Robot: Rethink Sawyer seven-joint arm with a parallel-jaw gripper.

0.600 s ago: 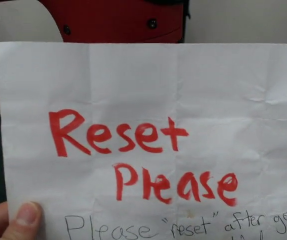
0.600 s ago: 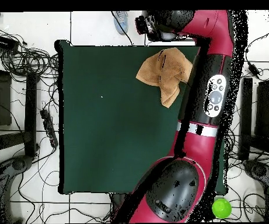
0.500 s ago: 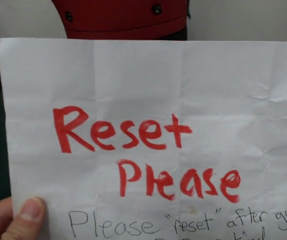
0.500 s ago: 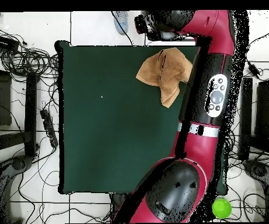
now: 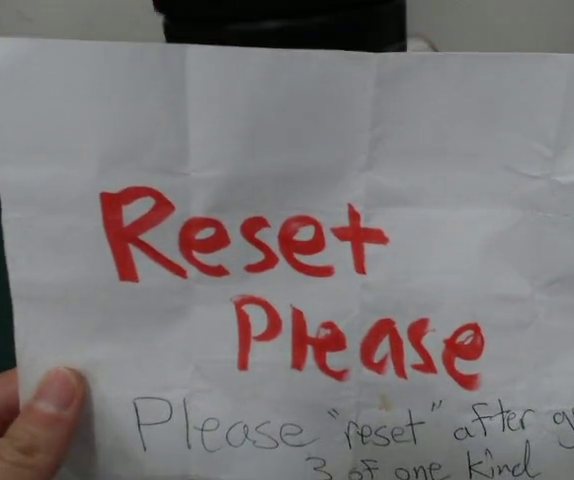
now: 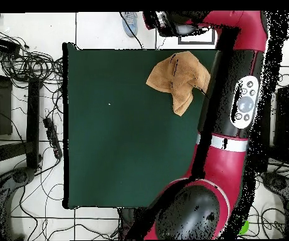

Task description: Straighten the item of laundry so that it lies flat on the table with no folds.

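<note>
The orange-tan towel (image 6: 178,78) lies crumpled and folded over itself near the upper right corner of the green table (image 6: 121,138) in the overhead view. My gripper (image 6: 158,19) hovers past the table's top edge, up and left of the towel, not touching it. Whether it is open or shut does not show. The red arm (image 6: 234,125) runs along the table's right side. In the front view the towel, table and gripper are hidden.
A white paper sheet (image 5: 297,130) with red lettering "Reset Please" fills the front view, held by a person's hand (image 5: 17,425) at the lower left. Cables (image 6: 27,63) and dark equipment lie left of the table; a shoe (image 6: 130,24) shows beyond the top edge.
The arm has swung outward to the right in the overhead view, still over the table's right edge. The paper sheet has shifted up a little. The towel has not moved.
</note>
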